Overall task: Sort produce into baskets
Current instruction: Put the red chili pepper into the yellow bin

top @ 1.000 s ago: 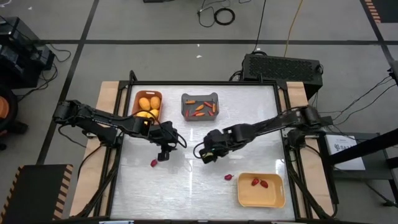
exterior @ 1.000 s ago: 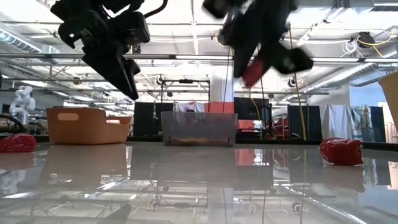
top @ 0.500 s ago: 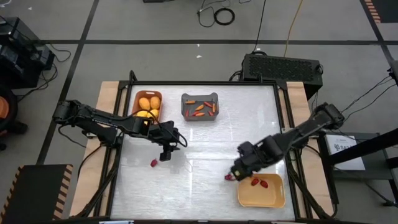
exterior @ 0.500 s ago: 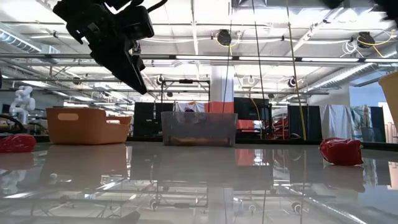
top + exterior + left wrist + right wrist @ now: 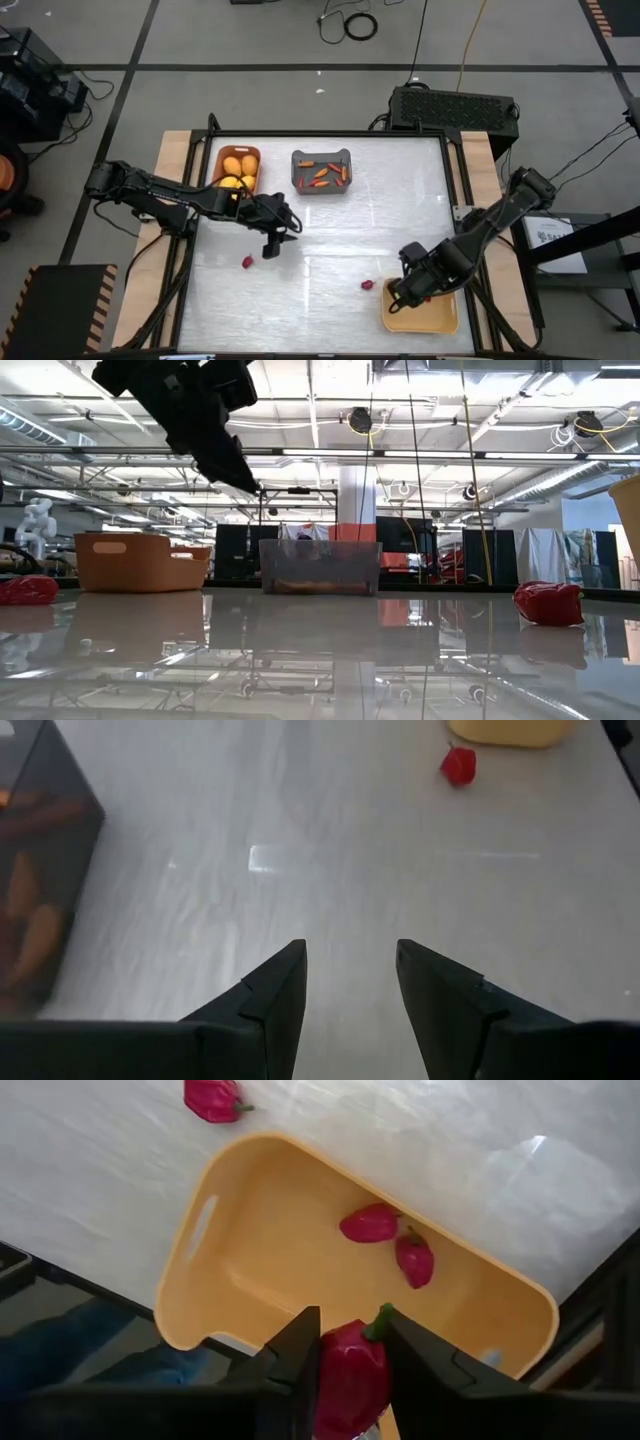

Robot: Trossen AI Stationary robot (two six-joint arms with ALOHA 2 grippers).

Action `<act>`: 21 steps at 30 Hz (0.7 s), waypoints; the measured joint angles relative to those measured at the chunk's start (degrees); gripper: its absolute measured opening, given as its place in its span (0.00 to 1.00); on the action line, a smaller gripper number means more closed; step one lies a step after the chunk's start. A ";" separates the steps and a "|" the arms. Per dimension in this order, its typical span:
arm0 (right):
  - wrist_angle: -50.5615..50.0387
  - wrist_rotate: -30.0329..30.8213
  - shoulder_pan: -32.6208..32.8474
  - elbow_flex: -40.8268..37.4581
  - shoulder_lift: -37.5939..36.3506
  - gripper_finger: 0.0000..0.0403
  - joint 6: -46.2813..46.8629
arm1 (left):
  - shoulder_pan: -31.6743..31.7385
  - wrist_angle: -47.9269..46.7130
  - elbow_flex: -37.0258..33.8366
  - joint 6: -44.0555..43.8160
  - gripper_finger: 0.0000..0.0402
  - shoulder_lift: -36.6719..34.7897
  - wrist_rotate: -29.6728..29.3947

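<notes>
Right gripper: your right gripper [image 5: 408, 290] hangs over the pale yellow basket [image 5: 440, 318] at the near right of the table [image 5: 340, 240]. In the right wrist view its fingers [image 5: 296, 1355] are pinched on a dark-red fruit with a green stem [image 5: 350, 1370], which sits above the basket's floor.
Yellow basket contents: you can see two more dark-red fruits [image 5: 372, 1223] lying close together inside it.
Loose fruit, right side: one dark-red fruit [image 5: 367, 285] lies on the table just outside the yellow basket's left end; it also shows in the right wrist view [image 5: 211, 1097].
Loose fruit, left side: another dark-red fruit [image 5: 247, 262] lies on the table near your left gripper.
Left gripper: your left gripper [image 5: 272, 247] hovers above the table, left of centre. In the left wrist view its fingers [image 5: 272, 992] stand apart with bare table between them and nothing held.
Orange-brown basket: at the far left of the table [image 5: 239, 168], holding yellow-orange fruits [image 5: 234, 165].
Dark grey basket: at the far middle [image 5: 322, 171], holding slim orange-red peppers [image 5: 320, 174].
</notes>
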 joint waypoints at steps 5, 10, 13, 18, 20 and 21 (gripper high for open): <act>-0.78 0.04 0.20 -0.02 0.00 0.28 -1.84 | 0.00 -0.02 0.00 -7.01 0.41 0.00 0.02; -0.66 -0.07 0.25 -0.02 0.00 0.35 -6.04 | 0.00 1.47 0.00 -13.18 0.41 0.00 -0.69; 0.64 -0.05 1.34 -0.02 0.00 0.39 -7.72 | -0.11 1.72 0.00 -16.53 0.41 0.00 -0.71; 2.61 3.85 3.96 -0.02 0.00 0.42 -11.61 | -0.50 1.18 0.00 -23.08 0.41 -0.48 1.75; 4.34 7.58 4.29 -0.02 0.00 0.43 -14.72 | -1.26 -1.52 0.54 -25.34 0.41 -1.42 2.01; 5.43 9.07 4.24 -0.02 0.00 0.43 -16.76 | -1.78 -3.49 1.28 -25.99 0.41 -1.91 2.00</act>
